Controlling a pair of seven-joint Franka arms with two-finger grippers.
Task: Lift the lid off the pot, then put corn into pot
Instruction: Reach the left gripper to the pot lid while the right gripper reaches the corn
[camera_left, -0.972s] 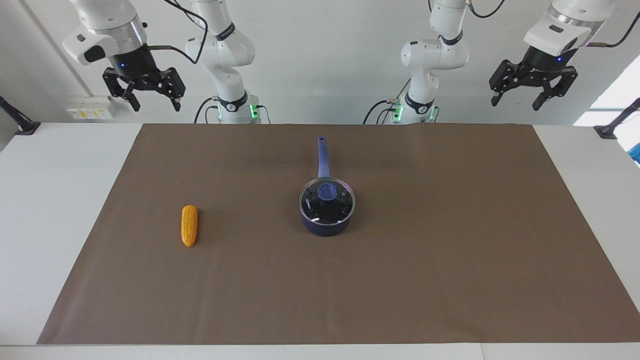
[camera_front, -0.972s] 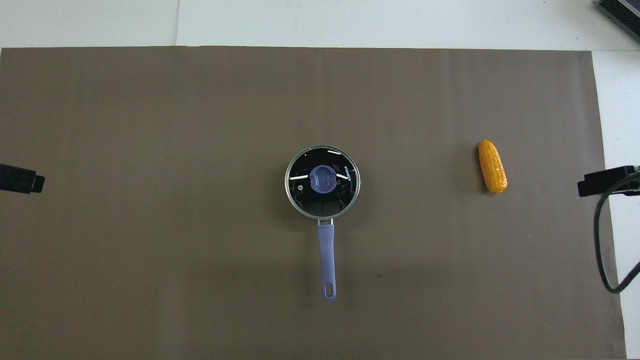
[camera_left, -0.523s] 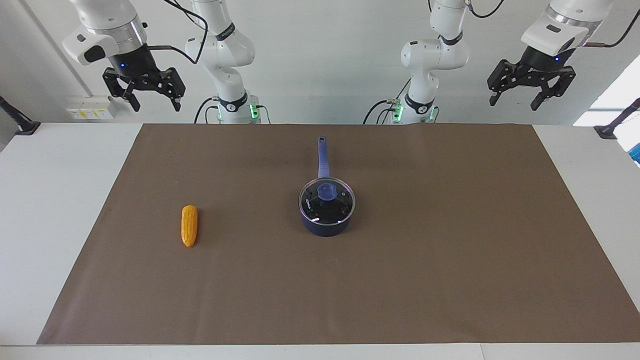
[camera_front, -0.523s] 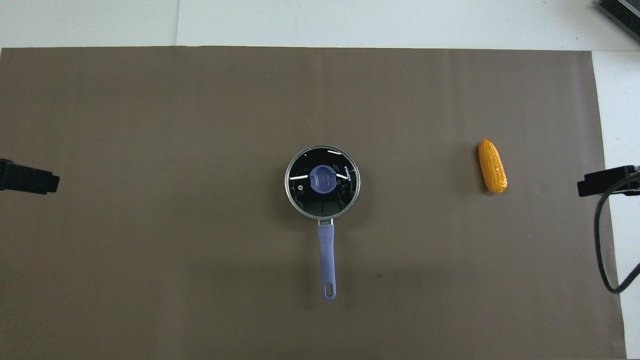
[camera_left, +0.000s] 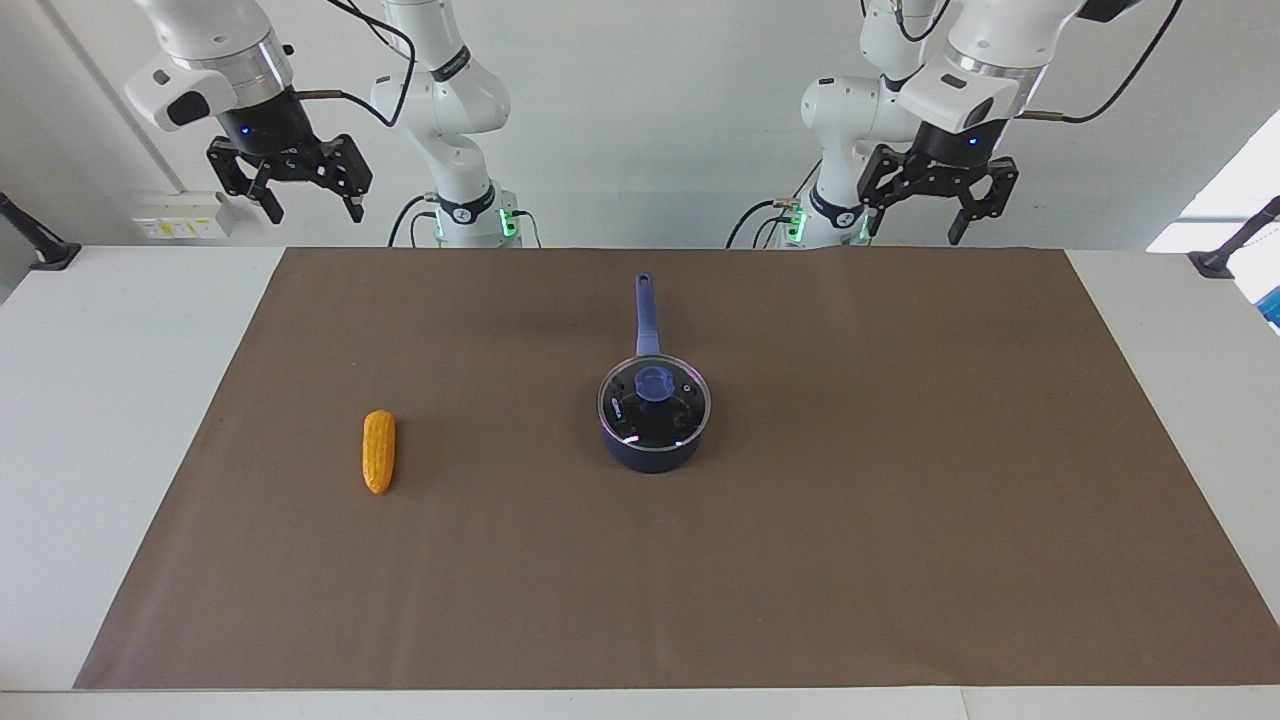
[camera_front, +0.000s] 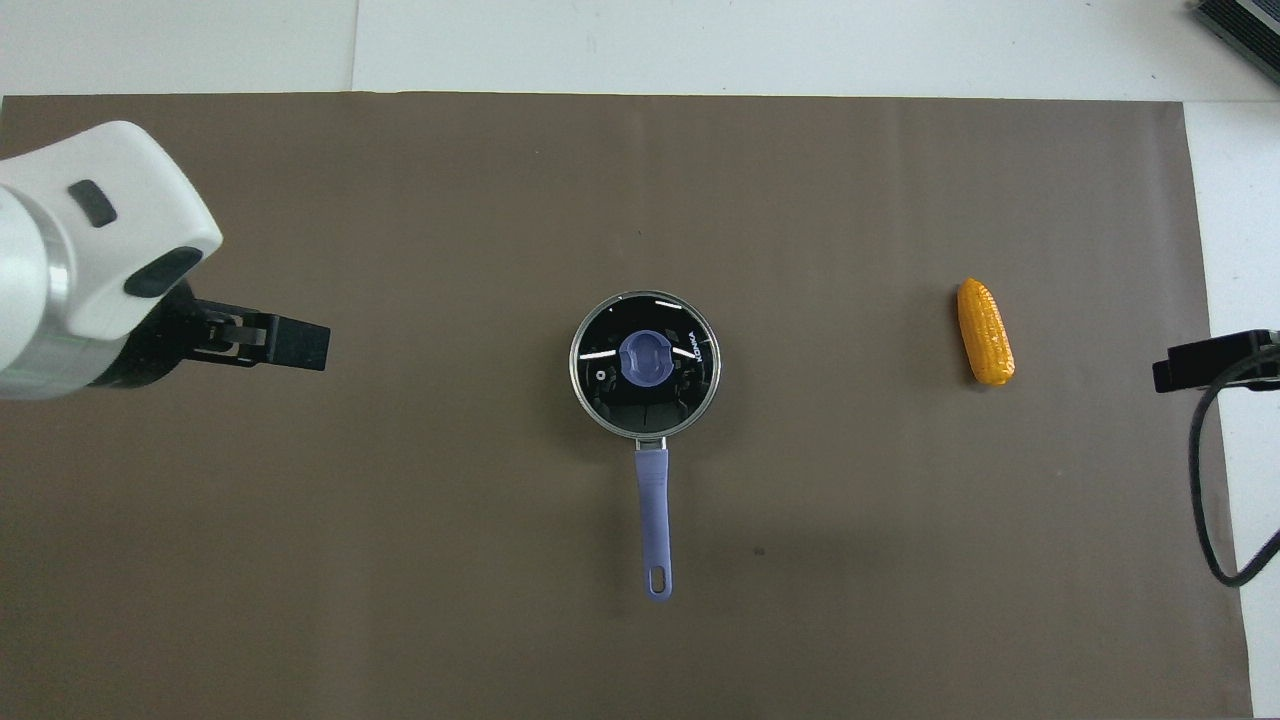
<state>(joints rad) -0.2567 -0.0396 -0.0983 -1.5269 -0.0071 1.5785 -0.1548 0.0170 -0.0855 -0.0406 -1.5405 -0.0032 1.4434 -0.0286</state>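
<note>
The navy pot (camera_left: 650, 452) stands mid-mat with the glass lid (camera_left: 680, 405) on it, blue knob (camera_left: 654, 381) up. Its long handle (camera_left: 646, 310) points toward the robots. In the overhead view the lid (camera_front: 690, 385) covers the pot and the handle (camera_front: 654, 520) shows. The corn (camera_left: 378, 451) lies on the mat toward the right arm's end, also in the overhead view (camera_front: 985, 332). My left gripper (camera_left: 912, 235) is open and empty, high over the left side of the mat, level with the pot; one finger shows in the overhead view (camera_front: 290, 343). My right gripper (camera_left: 313, 213) waits open and raised.
A brown mat (camera_left: 900, 520) covers most of the white table (camera_left: 90, 400). A black cable (camera_front: 1200, 480) hangs by the right gripper's finger (camera_front: 1205, 362). A dark object (camera_front: 1240, 25) sits at the table corner farthest from the robots.
My left arm has swung inward toward the pot's side and come lower, its wrist now in the overhead view. The right arm, pot, lid and corn have not moved.
</note>
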